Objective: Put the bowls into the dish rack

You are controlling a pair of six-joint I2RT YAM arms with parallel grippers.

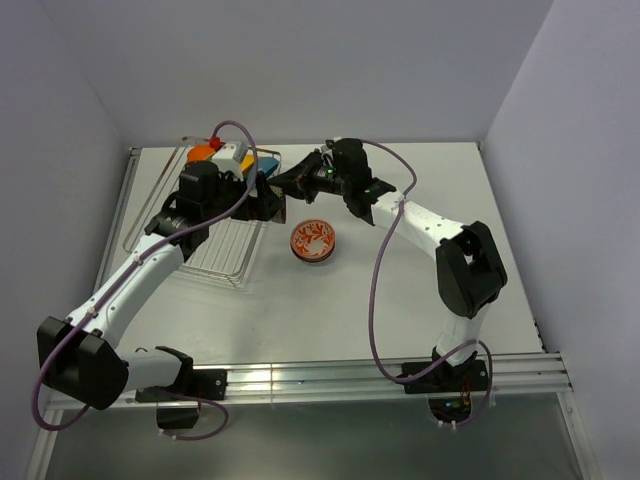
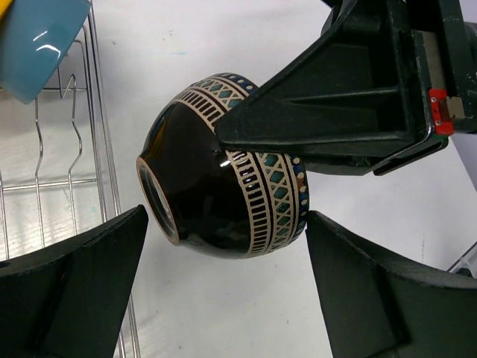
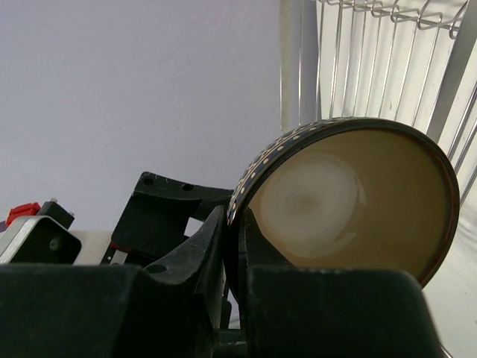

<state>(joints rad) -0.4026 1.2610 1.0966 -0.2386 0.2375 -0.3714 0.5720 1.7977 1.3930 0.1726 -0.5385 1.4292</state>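
Observation:
A dark brown bowl (image 2: 223, 186) with a cream and teal patterned band hangs on its side over the table, just right of the dish rack (image 1: 200, 235). My right gripper (image 3: 237, 224) is shut on its rim, one finger inside the cream interior (image 3: 350, 201) and one outside. My left gripper (image 2: 226, 216) is open, its fingers (image 2: 82, 276) standing on either side of the bowl without gripping it. In the top view both grippers meet at the bowl (image 1: 277, 186). A red-orange patterned bowl (image 1: 313, 240) sits upright on the table. An orange bowl (image 1: 203, 152) and a blue bowl (image 2: 33, 45) stand in the rack.
The rack's wire tines (image 2: 73, 142) run along the left of the left wrist view, close to the hanging bowl. The right arm's gripper body (image 2: 350, 89) crosses above the bowl. Walls close the table at the back and on both sides.

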